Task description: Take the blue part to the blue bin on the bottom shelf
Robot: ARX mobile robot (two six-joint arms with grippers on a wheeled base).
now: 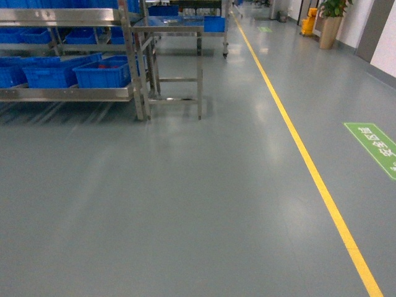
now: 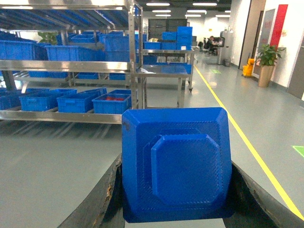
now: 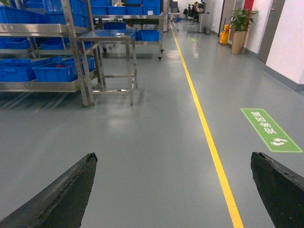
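In the left wrist view a blue part, a square block with cut corners and a raised octagonal face, fills the lower middle, and my left gripper is shut on it, one black finger on each side. Far ahead at the left stands the steel rack; its bottom shelf carries several blue bins. My right gripper hangs open over bare grey floor, holding nothing. Neither gripper shows in the head view.
A small steel table stands right of the rack. A yellow floor line runs into the distance, with a green floor sign to its right. A potted plant stands by the far right wall.
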